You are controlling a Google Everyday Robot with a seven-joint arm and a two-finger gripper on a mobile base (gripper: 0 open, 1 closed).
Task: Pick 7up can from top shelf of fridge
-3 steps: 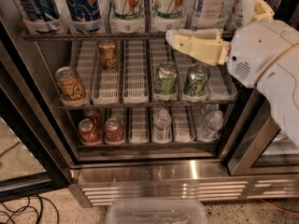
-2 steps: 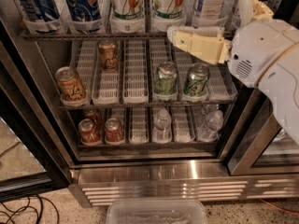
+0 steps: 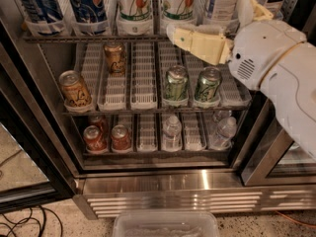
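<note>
No pick yet: the 7up can [image 3: 177, 1] sits on the top shelf [image 3: 94, 36] of the fridge [image 3: 148, 184], beside another 7up can [image 3: 134, 4]. The gripper [image 3: 174, 34] hangs just below and in front of it, at the shelf's edge. It's open.

Two green cans [image 3: 176, 83] stand on the middle rack [image 3: 143, 78], just below the gripper [image 3: 173, 33], with brown cans [image 3: 74, 89] to their left. Lower down are red cans [image 3: 120, 136] and water bottles [image 3: 172, 131]. A clear bin [image 3: 165, 223] sits on the floor.
</note>
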